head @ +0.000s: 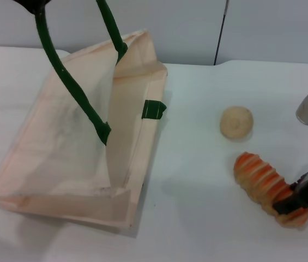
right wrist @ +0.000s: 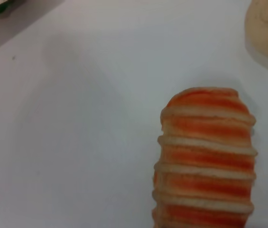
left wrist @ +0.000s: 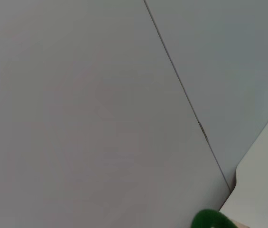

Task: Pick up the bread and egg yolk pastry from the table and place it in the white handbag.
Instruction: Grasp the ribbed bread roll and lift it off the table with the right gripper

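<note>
On white tabletop (head: 197,218), right side: long ridged loaf of bread with orange and tan stripes (head: 265,185), lying diagonally, far end toward round beige egg yolk pastry (head: 236,122); right gripper (head: 301,197) closing on near end.

right gripper (head: 301,197) on bread (head: 268,185)

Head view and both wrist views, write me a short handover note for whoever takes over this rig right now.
Left gripper: at the top edge of the head view, holding up a green handle of the white handbag, keeping its mouth open.
Right gripper: at the outer end of the bread, fingers against it; the grasp can't be confirmed.
Bread and egg yolk pastry both lie on the table, right of the bag, slightly apart.
Done: bag held open. Left: put both items in the bag.
</note>
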Robot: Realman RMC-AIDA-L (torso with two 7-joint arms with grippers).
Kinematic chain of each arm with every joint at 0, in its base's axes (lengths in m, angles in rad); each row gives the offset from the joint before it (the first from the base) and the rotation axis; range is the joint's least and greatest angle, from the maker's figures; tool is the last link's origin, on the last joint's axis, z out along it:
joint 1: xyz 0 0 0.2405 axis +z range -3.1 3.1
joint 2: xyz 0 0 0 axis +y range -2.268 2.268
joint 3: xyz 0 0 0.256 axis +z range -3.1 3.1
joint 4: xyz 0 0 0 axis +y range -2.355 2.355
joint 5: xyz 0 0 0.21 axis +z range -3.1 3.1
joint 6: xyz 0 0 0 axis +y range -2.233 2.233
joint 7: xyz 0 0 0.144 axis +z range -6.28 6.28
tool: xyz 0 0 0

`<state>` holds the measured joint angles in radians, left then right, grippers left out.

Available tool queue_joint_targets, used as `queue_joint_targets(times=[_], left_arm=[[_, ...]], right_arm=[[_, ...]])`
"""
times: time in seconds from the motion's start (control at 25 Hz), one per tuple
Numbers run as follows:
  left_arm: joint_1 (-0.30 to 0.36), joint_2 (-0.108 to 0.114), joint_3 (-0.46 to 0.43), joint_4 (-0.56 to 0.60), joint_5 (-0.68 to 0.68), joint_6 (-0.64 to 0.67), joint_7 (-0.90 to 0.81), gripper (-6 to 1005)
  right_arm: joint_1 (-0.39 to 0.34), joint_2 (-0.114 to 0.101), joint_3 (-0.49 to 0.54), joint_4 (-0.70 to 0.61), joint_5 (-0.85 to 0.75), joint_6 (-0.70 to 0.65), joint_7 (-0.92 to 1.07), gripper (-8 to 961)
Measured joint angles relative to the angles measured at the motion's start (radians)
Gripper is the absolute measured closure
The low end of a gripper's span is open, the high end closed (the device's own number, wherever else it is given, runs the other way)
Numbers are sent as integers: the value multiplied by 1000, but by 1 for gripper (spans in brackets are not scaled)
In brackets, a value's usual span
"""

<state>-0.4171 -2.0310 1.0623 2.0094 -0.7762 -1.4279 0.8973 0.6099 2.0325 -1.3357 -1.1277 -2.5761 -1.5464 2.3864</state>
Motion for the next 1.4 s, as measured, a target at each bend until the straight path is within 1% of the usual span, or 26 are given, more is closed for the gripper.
queue_joint_targets(times=[0.28,0.4,0.8,1.16,1.4], left_arm=[[3,0,1,0,-8,9,0,875],[4,0,3,0,-11,19,0,875],[7,1,8,4,-49,37,23,876],[-1,3,29,3,-51,36,36,876],[-3,3,34,2,-51,38,40,875]], right_arm=[[4,-1,15,-7,2,11,2,356],[-1,1,26,-34,3,11,4,367],[-11,0,50,-118,-1,2,14,454],[-11,-4,82,-157,-2,-2,11,531],[-12,-4,84,-200,-6,-11,11,574]])
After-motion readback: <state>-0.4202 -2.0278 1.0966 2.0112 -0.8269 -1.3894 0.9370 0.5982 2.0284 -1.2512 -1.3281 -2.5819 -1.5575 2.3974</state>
